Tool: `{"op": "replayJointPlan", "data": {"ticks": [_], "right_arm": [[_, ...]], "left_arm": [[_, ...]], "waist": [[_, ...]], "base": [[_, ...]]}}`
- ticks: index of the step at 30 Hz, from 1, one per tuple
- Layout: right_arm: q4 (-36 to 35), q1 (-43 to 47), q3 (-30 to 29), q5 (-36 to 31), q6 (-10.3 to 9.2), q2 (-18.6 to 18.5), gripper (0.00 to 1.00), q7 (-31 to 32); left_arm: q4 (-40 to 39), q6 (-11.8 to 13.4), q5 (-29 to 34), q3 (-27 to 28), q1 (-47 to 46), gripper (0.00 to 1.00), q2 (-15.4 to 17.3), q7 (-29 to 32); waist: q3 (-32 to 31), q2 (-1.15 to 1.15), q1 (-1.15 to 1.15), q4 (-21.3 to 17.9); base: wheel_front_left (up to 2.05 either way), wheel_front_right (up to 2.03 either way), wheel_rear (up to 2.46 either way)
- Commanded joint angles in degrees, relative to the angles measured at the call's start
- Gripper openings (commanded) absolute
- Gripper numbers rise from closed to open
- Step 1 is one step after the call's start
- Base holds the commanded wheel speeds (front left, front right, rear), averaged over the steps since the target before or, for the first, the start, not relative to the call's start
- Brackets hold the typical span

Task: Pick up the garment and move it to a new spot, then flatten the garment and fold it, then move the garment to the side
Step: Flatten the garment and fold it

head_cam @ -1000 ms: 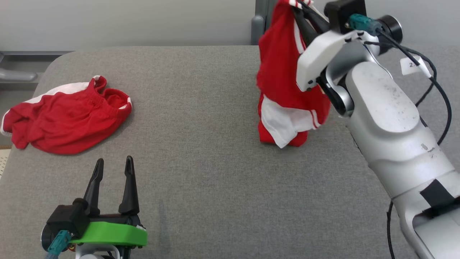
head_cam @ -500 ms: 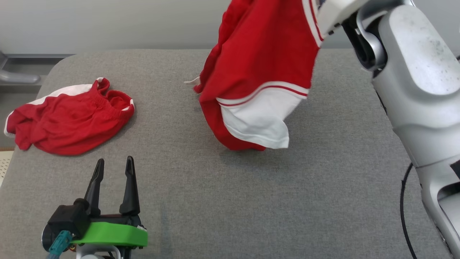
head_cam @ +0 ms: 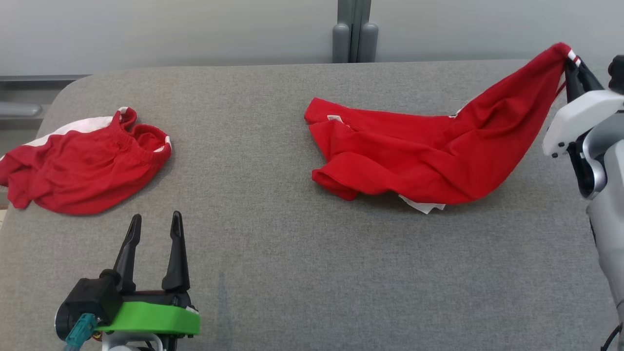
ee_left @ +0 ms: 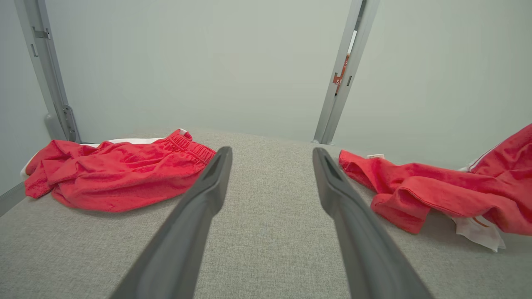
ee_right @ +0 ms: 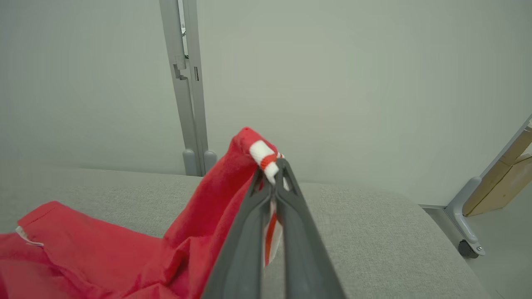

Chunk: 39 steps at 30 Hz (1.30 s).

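- We see our right claw point(head_cam: 571, 66) clamped on a red-and-white striped hem of the garment point(head_cam: 414, 161), holding that corner up off the surface point(head_cam: 273, 273) near its right edge.
- In the right wrist view the two fingers point(ee_right: 245, 241) press together with the striped cloth pinched between them.
- From the held corner the red cloth slopes down and lies rumpled on the far right part of the surface (a small label point(head_cam: 334, 118) shows at its left end), with a scrap of white fabric point(head_cam: 423, 204) poking out under its near side.
- Our left claw point(head_cam: 155, 217) sits by the near edge toward the near left corner, fingers spread with nothing between them, well apart from the garment.
- A second red garment point(head_cam: 83, 170) with white trim lies bunched at the left edge, near the far left corner.
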Motion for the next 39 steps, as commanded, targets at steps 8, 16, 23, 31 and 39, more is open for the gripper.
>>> {"op": "replayJointPlan", "data": {"ticks": [8,16,23,31,39], "right_arm": [[-18.1,9.0,-1.6,-0.9,-0.07,1.7,0.0,2.0],[-39.6,16.6,-5.7,-1.2,-0.07,3.2,0.0,11.6],[-30.3,11.8,-5.9,-1.1,-0.07,2.1,0.0,13.1],[-11.0,1.2,-4.0,-3.1,-0.07,0.6,0.0,5.3],[1.3,-8.0,-5.8,-5.4,-0.07,-0.7,0.0,-4.8]], "left_arm": [[-0.3,-0.4,0.7,0.5,1.2,1.0,0.4,0.0],[-0.9,-0.4,0.7,0.2,0.2,1.0,0.4,0.0],[-1.4,-0.3,1.0,-1.0,-2.5,1.0,0.5,0.0],[-1.9,-0.4,1.4,-2.1,-5.7,1.0,0.7,0.0],[-2.4,-0.4,0.9,-3.1,-7.2,1.0,0.6,0.0]], "waist": [[-0.7,0.0,0.0,-0.4],[0.8,0.0,0.0,-0.5],[4.7,0.0,0.0,1.3],[8.8,0.0,0.0,5.5],[11.4,0.0,0.0,8.3]], "base": [[0.0,0.0,0.0],[0.0,0.0,0.0],[0.0,0.0,0.0],[0.0,0.0,0.0],[0.0,0.0,0.0]]}}
